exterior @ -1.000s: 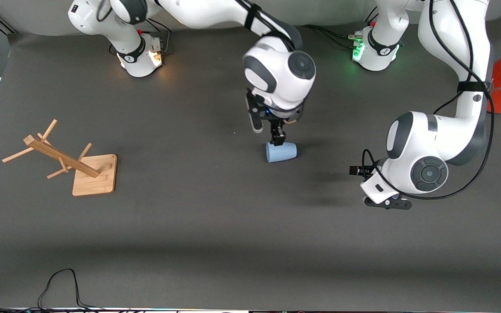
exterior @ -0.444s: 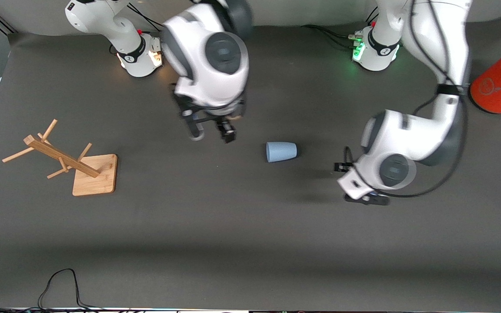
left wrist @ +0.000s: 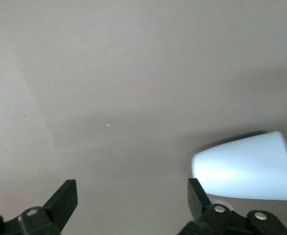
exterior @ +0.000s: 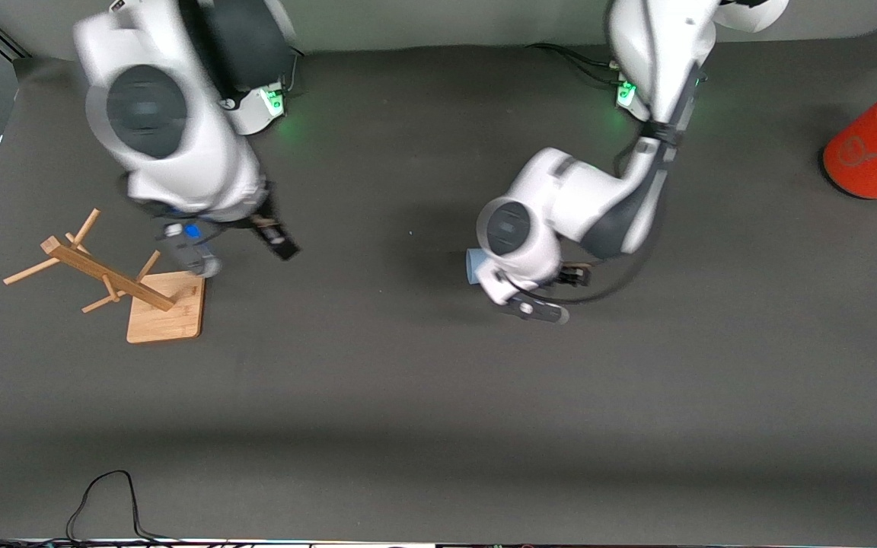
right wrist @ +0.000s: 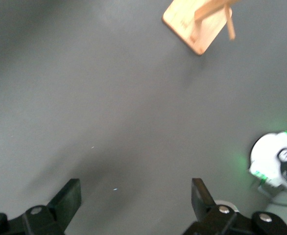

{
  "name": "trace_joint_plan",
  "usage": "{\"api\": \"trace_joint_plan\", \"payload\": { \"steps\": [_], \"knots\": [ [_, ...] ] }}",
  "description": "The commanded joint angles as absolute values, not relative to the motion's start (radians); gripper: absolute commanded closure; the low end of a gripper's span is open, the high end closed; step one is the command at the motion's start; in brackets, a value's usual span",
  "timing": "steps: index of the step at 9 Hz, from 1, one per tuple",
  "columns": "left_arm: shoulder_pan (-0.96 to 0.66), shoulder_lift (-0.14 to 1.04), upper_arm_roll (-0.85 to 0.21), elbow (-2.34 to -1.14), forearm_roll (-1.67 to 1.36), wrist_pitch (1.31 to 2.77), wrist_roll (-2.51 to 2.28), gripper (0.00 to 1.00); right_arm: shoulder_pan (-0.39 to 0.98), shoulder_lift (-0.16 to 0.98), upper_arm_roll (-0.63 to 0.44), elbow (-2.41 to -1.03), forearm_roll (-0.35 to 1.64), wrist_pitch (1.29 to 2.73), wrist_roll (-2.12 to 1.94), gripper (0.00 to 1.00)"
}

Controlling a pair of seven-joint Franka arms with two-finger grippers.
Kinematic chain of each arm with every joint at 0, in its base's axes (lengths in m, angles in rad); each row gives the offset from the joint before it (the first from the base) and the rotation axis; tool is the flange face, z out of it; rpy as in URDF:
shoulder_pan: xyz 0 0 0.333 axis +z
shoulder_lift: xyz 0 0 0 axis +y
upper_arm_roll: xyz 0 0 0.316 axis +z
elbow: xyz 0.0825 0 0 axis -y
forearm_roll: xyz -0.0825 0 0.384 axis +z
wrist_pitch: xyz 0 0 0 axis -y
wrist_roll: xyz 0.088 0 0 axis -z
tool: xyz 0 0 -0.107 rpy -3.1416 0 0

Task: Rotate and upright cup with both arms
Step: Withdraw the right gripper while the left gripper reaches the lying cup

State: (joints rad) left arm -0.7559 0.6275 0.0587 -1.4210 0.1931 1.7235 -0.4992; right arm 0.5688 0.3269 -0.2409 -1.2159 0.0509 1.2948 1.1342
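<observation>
The pale-blue cup (left wrist: 246, 166) lies on its side on the dark mat near the table's middle. In the front view only a sliver of the cup (exterior: 472, 266) shows, under the left arm's wrist. My left gripper (left wrist: 131, 198) is open and empty, well above the mat, with the cup just beside one fingertip (left wrist: 197, 196) and outside the gap; in the front view the left gripper (exterior: 556, 291) is at the cup. My right gripper (right wrist: 133, 198) is open and empty; in the front view the right gripper (exterior: 237, 247) hangs over the mat beside the wooden rack.
A wooden mug rack (exterior: 103, 278) stands upright toward the right arm's end; its base (right wrist: 197, 24) shows in the right wrist view. An orange canister with a grey lid (exterior: 876, 148) stands at the left arm's end. A black cable (exterior: 103, 495) lies at the near edge.
My right gripper has left the cup and swung toward the wooden rack. My left arm has swung in over the cup. The cup has stayed in place on its side.
</observation>
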Motion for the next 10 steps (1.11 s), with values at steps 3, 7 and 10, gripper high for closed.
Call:
{"api": "trace_joint_plan", "payload": {
  "steps": [3, 7, 10],
  "knots": [
    [-0.906, 0.856, 0.086, -1.033, 0.314, 1.555, -0.56, 0.0, 0.306, 0.111, -0.218, -1.484, 0.057, 1.429, 0.591, 0.0],
    [-0.986, 1.011, 0.081, -0.986, 0.508, 1.6, -0.473, 0.0, 0.089, 0.028, -0.164, -1.635, 0.054, 1.594, 0.093, 0.0],
    [-1.009, 1.049, 0.08, -0.997, 0.532, 1.612, -0.407, 0.02, 0.1, 0.026, -0.13, -1.628, -0.026, 1.647, -0.017, 0.0]
  ]
}}
